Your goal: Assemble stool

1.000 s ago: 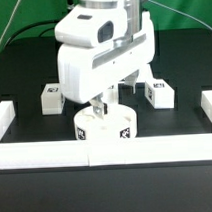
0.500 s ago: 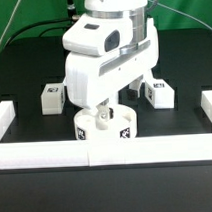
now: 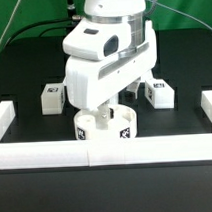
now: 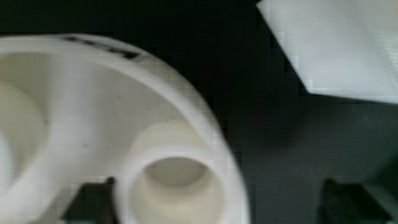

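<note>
The round white stool seat (image 3: 103, 132) stands on the black table just behind the front rail, with tags on its side. My gripper (image 3: 104, 112) is straight over it, fingers down at its top. In the wrist view the seat (image 4: 89, 110) fills one side, with a round hole (image 4: 178, 175) near its rim. My gripper (image 4: 222, 200) is open, and its dark fingers (image 4: 89, 195) straddle the rim beside that hole without closing on it. One leg block (image 3: 52, 96) lies at the exterior view's left, another (image 3: 158, 93) at its right. A third leg is hidden by the arm.
White border rails run along the front (image 3: 106, 150), the exterior view's left (image 3: 4, 116) and its right (image 3: 207, 105). A white piece (image 4: 338, 50) shows beyond the seat in the wrist view.
The hand has shifted slightly to the exterior view's right and come down onto the seat. In the last half second it hardly moved. The seat and legs stayed put.
</note>
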